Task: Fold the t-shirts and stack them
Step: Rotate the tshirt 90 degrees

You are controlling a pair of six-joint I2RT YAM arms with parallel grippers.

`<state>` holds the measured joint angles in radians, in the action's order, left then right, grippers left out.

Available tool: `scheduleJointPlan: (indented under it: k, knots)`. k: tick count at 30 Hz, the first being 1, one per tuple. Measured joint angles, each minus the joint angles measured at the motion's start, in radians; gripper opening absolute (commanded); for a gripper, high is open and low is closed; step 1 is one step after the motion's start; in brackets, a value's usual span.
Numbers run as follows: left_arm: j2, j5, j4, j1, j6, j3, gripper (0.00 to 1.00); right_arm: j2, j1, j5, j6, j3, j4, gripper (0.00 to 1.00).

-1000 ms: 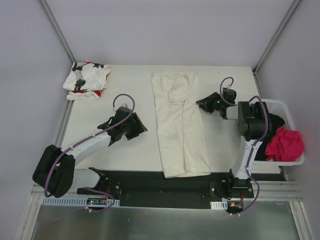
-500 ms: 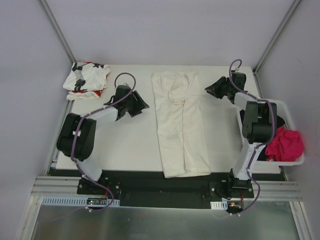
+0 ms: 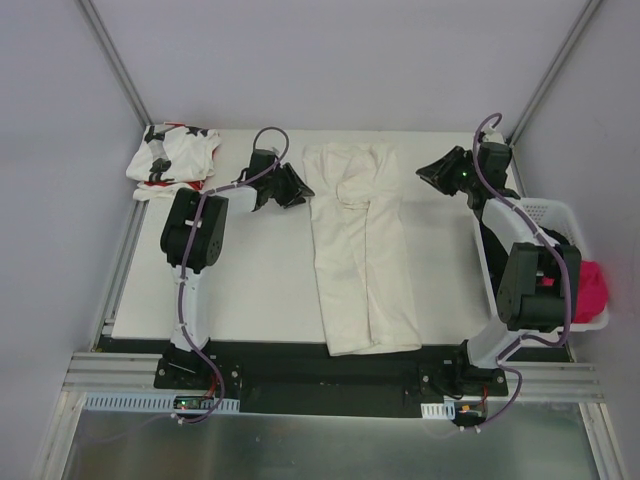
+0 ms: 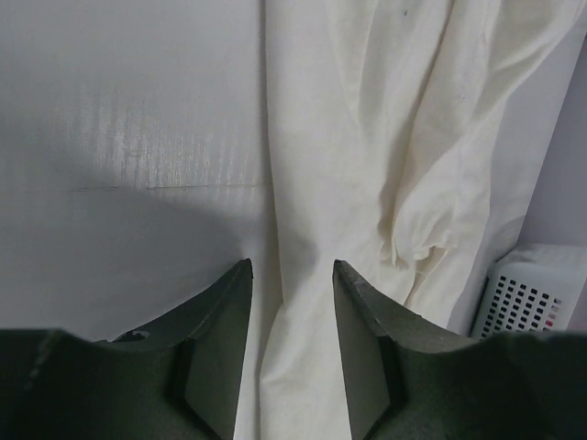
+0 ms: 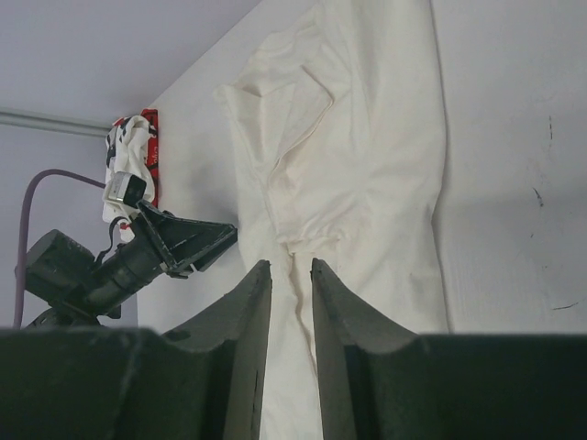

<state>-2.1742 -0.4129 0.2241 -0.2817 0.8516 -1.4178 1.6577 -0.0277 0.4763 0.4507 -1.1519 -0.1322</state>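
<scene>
A long cream-white t-shirt point(image 3: 362, 250), folded lengthwise, lies down the middle of the table. My left gripper point(image 3: 300, 192) is at the upper left edge of this t-shirt. In the left wrist view the left gripper point(image 4: 291, 268) stands open, and the cream cloth point(image 4: 367, 137) shows through the gap. My right gripper point(image 3: 428, 172) hovers just off the shirt's upper right side, apart from it. In its own view the right gripper point(image 5: 291, 266) shows a narrow open gap with nothing in it. The star-print t-shirt point(image 3: 172, 160) lies folded at the far left corner.
A white perforated basket point(image 3: 545, 207) stands off the table's right edge with a pink cloth point(image 3: 592, 285) in it. The back wall and corner posts are close behind both grippers.
Both arms have swung toward the far end of the table. The left gripper went from mid-table to the cream shirt's upper left edge and its jaws narrowed. The right gripper moved back and right.
</scene>
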Motion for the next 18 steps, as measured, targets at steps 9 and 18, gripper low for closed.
scheduleJointPlan:
  k: [9, 18]
  knots:
    - [-0.047, -0.029, 0.018, 0.000, 0.012, -0.035, 0.27, -0.012, 0.000, 0.010, 0.005, 0.031, -0.001, 0.26]
    - [-0.111, -0.043, 0.050, 0.000, 0.057, -0.086, 0.00, -0.050, 0.000, 0.010, 0.007, 0.070, 0.007, 0.26]
